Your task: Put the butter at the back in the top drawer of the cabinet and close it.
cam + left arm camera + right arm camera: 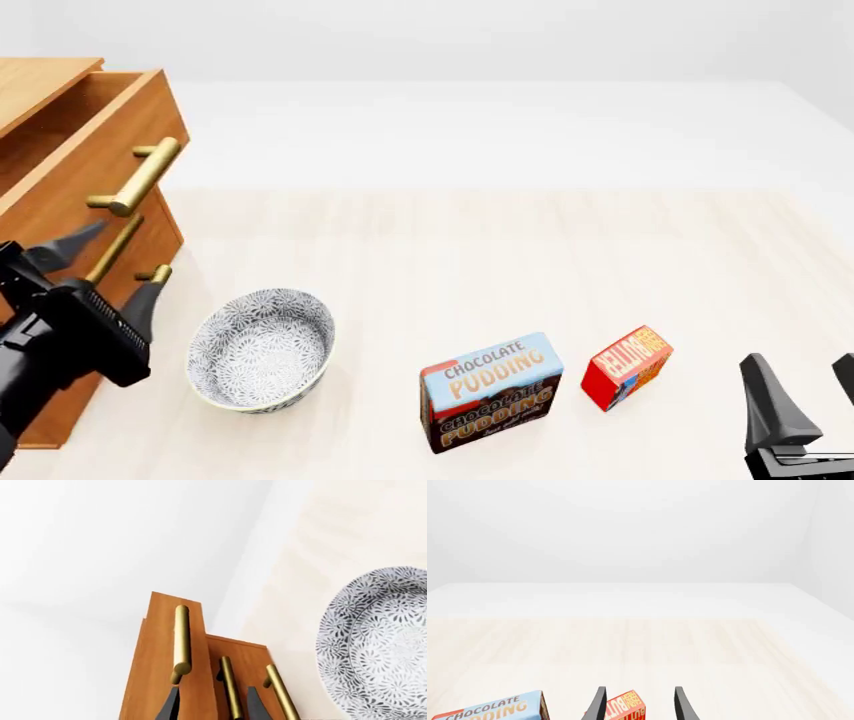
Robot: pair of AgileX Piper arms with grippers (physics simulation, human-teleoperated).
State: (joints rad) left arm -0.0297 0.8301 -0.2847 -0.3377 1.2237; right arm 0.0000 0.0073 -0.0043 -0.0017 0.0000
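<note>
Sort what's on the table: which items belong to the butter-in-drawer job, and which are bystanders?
Job: butter, top drawer (pulled open), cabinet.
Bystanders: chocolate pudding box, patterned bowl.

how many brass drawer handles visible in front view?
3, all on the cabinet at left: top drawer handle on the pulled-out front, middle, bottom partly hidden by the left gripper.
</note>
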